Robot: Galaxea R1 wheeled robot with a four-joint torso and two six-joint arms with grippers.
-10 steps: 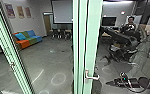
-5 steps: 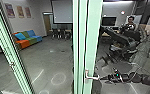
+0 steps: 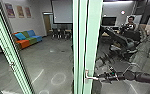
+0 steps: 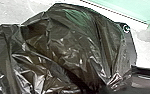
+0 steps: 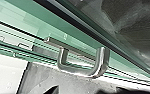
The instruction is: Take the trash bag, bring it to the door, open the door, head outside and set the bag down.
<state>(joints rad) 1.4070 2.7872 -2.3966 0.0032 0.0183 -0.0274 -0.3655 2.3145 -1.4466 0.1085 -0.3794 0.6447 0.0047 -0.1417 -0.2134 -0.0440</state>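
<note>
1 trash bag (image 4: 66,47): black, shiny and creased, close up in the left wrist view, its folds drawn together near that wrist; it looks carried there.
Left gripper: its grasp is hidden, so whether it is clenched on the bag cannot be told; a hold on the gathered plastic is the likely reading.
Door (image 3: 91,40): glass with a pale green frame, upright in front of the robot; how far ajar it may be cannot be told.
Handle (image 3: 92,78): bent metal, with no grasp around it in the right wrist view.
Right arm (image 3: 143,77): in from the right of the head view, reaching towards the handle.
Right gripper (image 3: 100,77): just beside the handle; contact is unclear, and whether it is clenched or released cannot be told.
Person (image 3: 131,22): small, beyond the door frame at the right of the head view.
Sofa (image 3: 28,39): orange, green and blue, well apart from the handle.
Done, as judged: 2 steps, the bag picked up and brought to the door.
In hand: opening the door, apparently at the stage of getting at the handle.
Left: finishing the opening, going outside and setting the bag down.
</note>
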